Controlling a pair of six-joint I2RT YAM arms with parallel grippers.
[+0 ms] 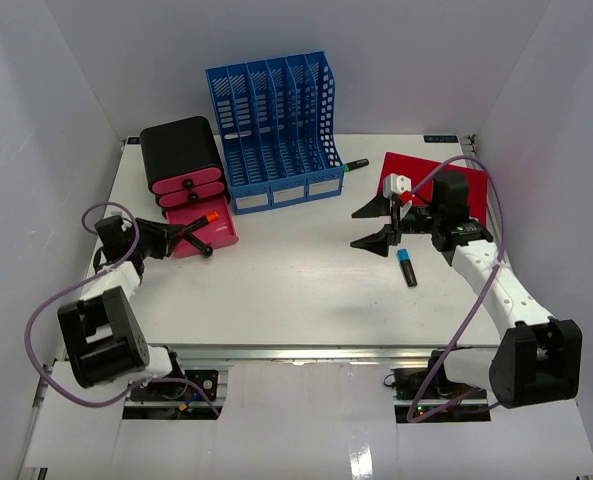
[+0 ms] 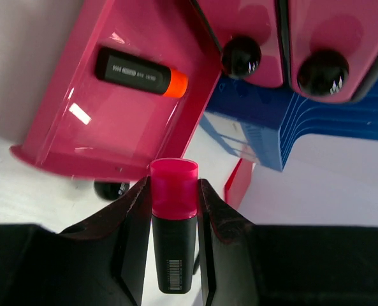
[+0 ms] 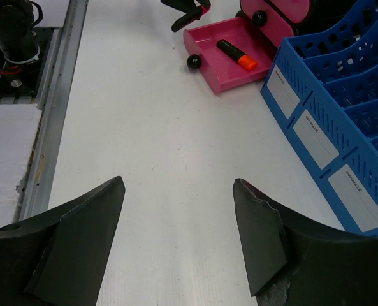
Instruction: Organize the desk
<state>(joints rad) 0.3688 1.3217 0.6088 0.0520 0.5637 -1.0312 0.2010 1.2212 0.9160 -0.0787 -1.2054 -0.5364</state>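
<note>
- Left jaws pinch a pink highlighter (image 2: 174,191) by its cap; black barrel w/ barcode runs back between them.
- Right jaws spread wide w/ nothing between, hovering over bare tabletop (image 1: 306,290) right of centre.
- Tabletop fills the middle of the top view, white, w/ a silver rail (image 1: 306,350) along the near edge; both arm bases sit just below that rail.
- Pink drawer (image 2: 112,95) is pulled out of the bottom of a black drawer unit (image 1: 183,160) at far left; its black knob (image 3: 193,62) faces the near edge.
- Orange highlighter (image 2: 141,72) lies flat inside the drawer, black body, orange cap.
- Pink highlighter's cap sits just short of the drawer's front lip in the left wrist view; touching or not, can't tell.
- Two upper drawers of the unit are closed, black knobs showing.
- Blue file rack (image 1: 276,130) stands just right of the unit, at the far edge, label slots facing front.
- Green-capped marker (image 1: 354,165) lies beside the rack's right end.
- Red folder (image 1: 446,175) lies flat at far right, partly under the right arm.
- Blue highlighter (image 1: 406,267) lies on the tabletop near the right jaws, apart from them.
</note>
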